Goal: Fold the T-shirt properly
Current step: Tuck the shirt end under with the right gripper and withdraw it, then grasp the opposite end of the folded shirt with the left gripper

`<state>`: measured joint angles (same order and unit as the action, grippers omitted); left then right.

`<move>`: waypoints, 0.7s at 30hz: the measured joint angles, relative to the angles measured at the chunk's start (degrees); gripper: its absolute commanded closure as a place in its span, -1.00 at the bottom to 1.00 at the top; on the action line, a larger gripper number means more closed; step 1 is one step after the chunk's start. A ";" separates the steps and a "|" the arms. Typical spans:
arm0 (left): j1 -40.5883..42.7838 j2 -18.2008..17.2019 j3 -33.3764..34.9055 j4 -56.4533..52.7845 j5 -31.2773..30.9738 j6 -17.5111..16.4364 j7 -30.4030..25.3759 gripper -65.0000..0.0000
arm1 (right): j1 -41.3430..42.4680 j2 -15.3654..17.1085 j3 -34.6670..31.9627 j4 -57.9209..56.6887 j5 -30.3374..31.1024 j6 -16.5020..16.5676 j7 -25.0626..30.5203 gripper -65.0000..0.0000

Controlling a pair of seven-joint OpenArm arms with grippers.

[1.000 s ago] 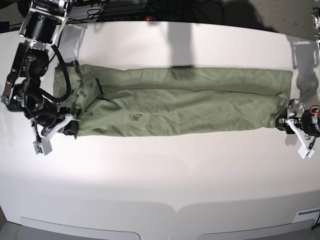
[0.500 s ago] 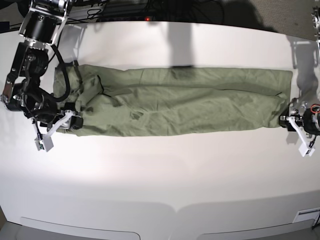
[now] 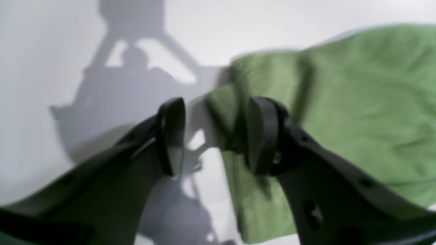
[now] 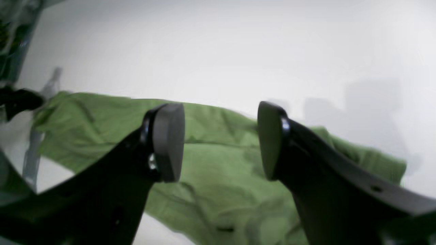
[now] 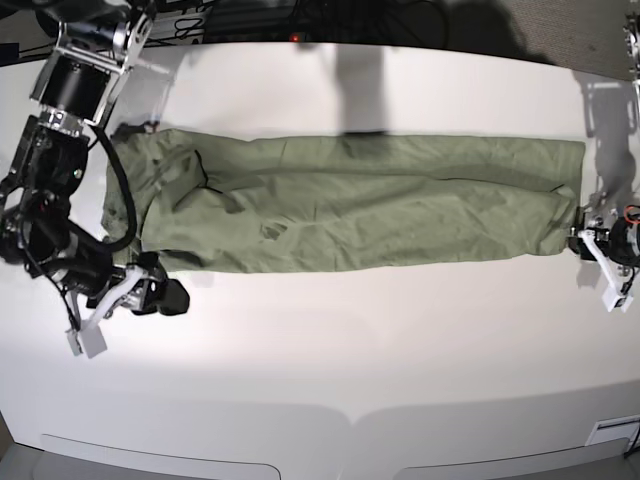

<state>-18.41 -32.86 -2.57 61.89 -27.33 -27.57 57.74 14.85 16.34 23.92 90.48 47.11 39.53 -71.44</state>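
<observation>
The sage-green T-shirt [image 5: 360,205] lies folded into a long wrinkled strip across the white table. It also shows in the left wrist view [image 3: 357,112] and the right wrist view [image 4: 218,163]. My left gripper [image 5: 580,243] is at the strip's right end, near its front corner. In its wrist view the left gripper [image 3: 216,136] is open, and the cloth's edge lies beside its right finger [image 3: 262,136]. My right gripper [image 5: 172,298] is open and empty, just in front of the strip's left end. In its wrist view the right gripper [image 4: 219,141] shows the shirt beyond its fingers.
The white table [image 5: 330,350] spreads wide in front of the shirt, down to its front edge. Dark cables and gear [image 5: 300,20] lie beyond the far edge. The right arm's body [image 5: 60,200] stands beside the shirt's left end.
My right gripper has left the shirt's front left corner and moved back toward the table's front. The left end of the cloth has settled flatter. My left gripper has shifted slightly right.
</observation>
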 measured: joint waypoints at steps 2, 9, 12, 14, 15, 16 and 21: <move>-0.02 0.00 0.00 0.00 0.66 0.02 1.05 0.04 | 1.38 0.00 0.00 1.57 2.01 0.17 -1.57 -0.06; -0.02 0.02 0.00 0.00 0.55 0.02 2.73 -0.41 | 1.99 0.02 0.00 6.34 3.39 0.20 -2.03 -0.06; 0.00 -0.02 0.00 0.00 0.57 0.02 2.78 -0.41 | 2.01 0.00 0.00 6.93 3.45 0.20 -1.97 -0.06; 0.00 -0.17 0.00 0.00 0.55 0.00 2.78 -0.41 | 1.99 0.00 0.00 6.93 3.43 0.20 -2.23 -0.06; 0.00 -0.35 0.00 0.00 0.57 0.00 2.89 -0.41 | 1.99 0.00 0.00 6.93 3.43 0.20 -2.32 -0.06; 0.00 -0.66 0.00 0.00 0.57 0.00 2.93 -0.41 | 1.99 0.02 0.00 6.93 3.43 0.20 -2.38 -0.06; 0.02 -3.26 0.00 0.00 0.39 1.20 5.92 -0.41 | 1.99 0.00 0.00 6.93 3.43 0.20 -2.38 -0.06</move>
<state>-18.39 -36.12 -2.57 61.89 -26.94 -26.37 63.66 16.84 16.34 23.92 97.41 50.54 39.72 -73.82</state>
